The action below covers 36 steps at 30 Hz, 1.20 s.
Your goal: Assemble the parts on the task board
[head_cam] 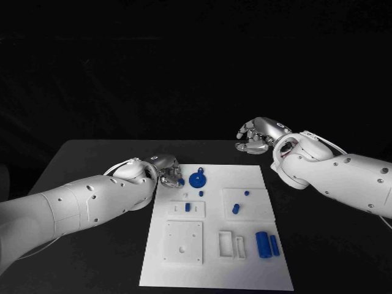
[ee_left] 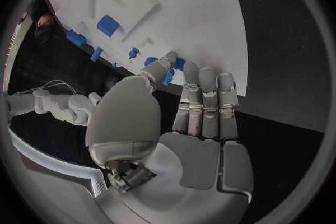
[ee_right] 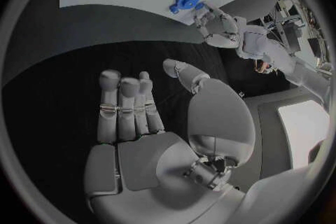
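A black table [head_cam: 90, 184] stands before a dark background, and a white board [head_cam: 215, 275] lies long-ways in the middle of it.

The left hand [head_cam: 167, 169] is at the far left corner of the board, just at its edge. In the left wrist view the fingers [ee_left: 208, 89] are straight and close together, pointing at the board edge, and the thumb is bent toward them. The thumb tip is next to a small blue piece [ee_left: 170, 75]; I cannot tell if the hand pinches it or only touches it.

Just to the right of this hand, on the far part of the board, lies a round blue gear [head_cam: 197, 180] with a short stem. Nearer than the gear, small blue pegs [head_cam: 188, 207] stand in white blocks, and two more blue pegs are on a block further to the right. On the near left part of the board there is a flat white square plate [head_cam: 184, 241]. To the right of the plate is a white frame with slots [head_cam: 232, 244], and beside the frame lie two blue cylinders [head_cam: 267, 244], side by side.

The right hand [head_cam: 256, 136] is over the bare table, beyond the far right corner of the board and apart from it. In the right wrist view its fingers [ee_right: 120, 106] are stretched out together, the thumb stands away from them, and it holds nothing.
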Tool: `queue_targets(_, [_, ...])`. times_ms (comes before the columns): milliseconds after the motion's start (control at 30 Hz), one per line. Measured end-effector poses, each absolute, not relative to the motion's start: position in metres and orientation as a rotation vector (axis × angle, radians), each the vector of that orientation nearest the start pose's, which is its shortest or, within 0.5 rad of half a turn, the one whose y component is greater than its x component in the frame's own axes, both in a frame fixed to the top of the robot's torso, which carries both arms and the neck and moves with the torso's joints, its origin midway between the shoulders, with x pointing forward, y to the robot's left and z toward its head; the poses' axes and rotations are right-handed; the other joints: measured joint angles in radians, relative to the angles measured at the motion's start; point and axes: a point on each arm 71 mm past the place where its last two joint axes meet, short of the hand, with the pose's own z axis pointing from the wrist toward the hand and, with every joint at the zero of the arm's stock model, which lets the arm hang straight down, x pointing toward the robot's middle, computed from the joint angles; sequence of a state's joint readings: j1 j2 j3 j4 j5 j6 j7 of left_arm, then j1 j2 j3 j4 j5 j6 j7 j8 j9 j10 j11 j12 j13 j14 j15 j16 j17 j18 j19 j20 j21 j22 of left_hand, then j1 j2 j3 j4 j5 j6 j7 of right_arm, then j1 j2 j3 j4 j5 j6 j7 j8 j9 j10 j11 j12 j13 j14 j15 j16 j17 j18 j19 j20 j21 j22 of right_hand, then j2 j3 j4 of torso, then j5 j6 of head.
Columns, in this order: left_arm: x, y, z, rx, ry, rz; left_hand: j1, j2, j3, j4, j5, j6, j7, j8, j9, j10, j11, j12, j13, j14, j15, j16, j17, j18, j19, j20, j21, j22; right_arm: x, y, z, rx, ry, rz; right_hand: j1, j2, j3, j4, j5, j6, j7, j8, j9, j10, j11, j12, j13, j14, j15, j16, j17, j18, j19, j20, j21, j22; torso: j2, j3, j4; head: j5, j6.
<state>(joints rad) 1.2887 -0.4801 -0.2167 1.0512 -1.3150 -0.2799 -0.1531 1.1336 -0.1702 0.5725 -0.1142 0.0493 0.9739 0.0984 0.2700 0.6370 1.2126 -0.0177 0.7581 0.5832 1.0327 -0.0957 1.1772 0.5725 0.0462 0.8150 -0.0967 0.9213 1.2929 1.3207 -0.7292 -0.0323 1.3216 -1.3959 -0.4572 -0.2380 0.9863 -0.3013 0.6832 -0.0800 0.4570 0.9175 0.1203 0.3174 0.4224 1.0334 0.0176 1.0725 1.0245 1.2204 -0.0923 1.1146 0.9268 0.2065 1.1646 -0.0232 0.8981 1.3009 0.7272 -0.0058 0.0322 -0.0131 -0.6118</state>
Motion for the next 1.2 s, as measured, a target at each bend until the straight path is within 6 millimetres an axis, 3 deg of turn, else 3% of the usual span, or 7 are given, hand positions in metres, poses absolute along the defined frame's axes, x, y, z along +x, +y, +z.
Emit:
queue_targets(67, [0.56, 0.159, -0.221, 0.092, 1.794, -0.462, 0.011, 0.022, 0.008, 0.006, 0.0, 0.0, 0.0, -0.008, -0.001, 0.0, 0.0, 0.0, 0.001, 0.0, 0.0, 0.0, 0.001, 0.0, 0.0, 0.0, 0.0, 0.002, 0.547, -0.216, -0.124, 0.072, 1.465, 0.481, 0.0, 0.0, 0.0, 0.0, 0.001, 0.002, 0.001, 0.0, 0.0, 0.0, 0.0, 0.0, 0.0, 0.0, 0.0, 0.0, 0.0, 0.0, 0.0, 0.0, 0.0, 0.0, 0.0, 0.0, -0.0004, 0.0, 0.001])
queue_targets(267, [0.559, 0.162, -0.222, 0.045, 1.814, -0.483, 0.003, 0.031, 0.017, 0.014, 0.005, -0.006, 0.006, -0.015, -0.01, 0.0, 0.0, -0.004, 0.002, 0.0, 0.0, 0.0, 0.001, 0.0, 0.0, 0.0, -0.004, 0.005, 0.547, -0.216, -0.124, 0.072, 1.465, 0.48, 0.0, 0.0, 0.0, 0.0, 0.004, 0.003, 0.003, 0.0, 0.0, 0.0, 0.0, 0.0, -0.001, 0.0, 0.0, 0.0, 0.001, 0.0, 0.0, 0.0, 0.0, 0.0, 0.0, -0.0001, -0.0007, 0.001, 0.003])
queue_targets(367, [0.558, 0.165, -0.223, 0.02, 1.823, -0.494, 0.003, 0.031, 0.022, 0.014, 0.014, -0.01, 0.003, -0.018, -0.011, -0.003, 0.003, -0.004, 0.002, 0.0, 0.0, 0.0, 0.002, -0.011, 0.0, 0.0, -0.004, 0.007, 0.547, -0.216, -0.124, 0.072, 1.465, 0.48, 0.0, 0.0, 0.0, 0.0, 0.004, 0.003, 0.003, 0.0, 0.0, 0.0, 0.0, 0.0, -0.001, 0.0, 0.0, 0.0, 0.001, 0.0, 0.0, 0.0, 0.0, 0.0, 0.0, 0.0, -0.0007, 0.001, 0.003])
queue_targets(767, [0.556, 0.172, -0.224, -0.07, 1.843, -0.525, -0.002, 0.025, 0.025, 0.011, 0.021, -0.017, 0.01, -0.027, -0.019, -0.003, 0.004, -0.004, 0.005, -0.003, 0.003, 0.0, 0.003, -0.01, 0.0, 0.0, -0.004, 0.013, 0.547, -0.216, -0.125, 0.071, 1.465, 0.481, 0.0, 0.0, 0.0, 0.0, 0.004, 0.004, 0.002, 0.0, 0.0, 0.0, 0.0, 0.0, -0.001, 0.0, 0.0, 0.0, 0.001, 0.0, 0.0, 0.0, 0.0, 0.001, -0.001, 0.0, 0.0006, -0.001, 0.007])
queue_targets(967, [0.556, 0.181, -0.222, -0.058, 1.796, -0.533, 0.036, -0.054, 0.033, -0.044, 0.021, -0.035, 0.017, -0.041, -0.026, -0.023, 0.023, -0.011, 0.007, -0.016, 0.016, -0.007, 0.004, -0.009, -0.004, 0.003, -0.016, 0.015, 0.547, -0.217, -0.125, 0.071, 1.465, 0.48, 0.0, 0.0, 0.0, 0.0, 0.004, 0.001, 0.005, 0.0, 0.0, 0.0, 0.0, 0.0, -0.001, 0.0, 0.001, 0.0, 0.001, 0.0, 0.0, 0.0, -0.004, 0.001, -0.001, 0.0, 0.0004, 0.0, 0.011])
queue_targets(1100, [0.554, 0.183, -0.218, -0.002, 1.737, -0.552, 0.051, -0.086, 0.042, -0.07, 0.025, -0.048, 0.026, -0.049, -0.03, -0.064, 0.029, -0.027, 0.008, -0.055, 0.032, -0.023, 0.002, -0.024, -0.035, 0.009, -0.035, 0.015, 0.547, -0.218, -0.125, 0.072, 1.465, 0.478, 0.0, 0.0, 0.0, 0.0, 0.004, 0.001, 0.004, 0.0, 0.0, 0.0, 0.0, 0.0, -0.002, 0.0, 0.001, 0.0, 0.001, 0.0, 0.0, 0.0, -0.004, 0.001, -0.001, -0.0003, 0.0004, 0.001, 0.014])
queue_targets(1200, [0.552, 0.179, -0.215, 0.063, 1.691, -0.572, 0.06, -0.103, 0.048, -0.086, 0.025, -0.066, 0.029, -0.054, -0.035, -0.113, 0.039, -0.056, -0.006, -0.09, 0.053, -0.042, -0.008, -0.024, -0.067, 0.016, -0.053, 0.015, 0.547, -0.219, -0.125, 0.072, 1.465, 0.478, 0.0, 0.0, 0.0, 0.0, 0.004, 0.0, 0.003, 0.0, 0.0, 0.0, 0.0, 0.0, -0.002, -0.001, 0.001, 0.0, 0.001, 0.0, 0.0, 0.0, -0.004, 0.001, -0.001, -0.0007, 0.0006, 0.001, 0.014])
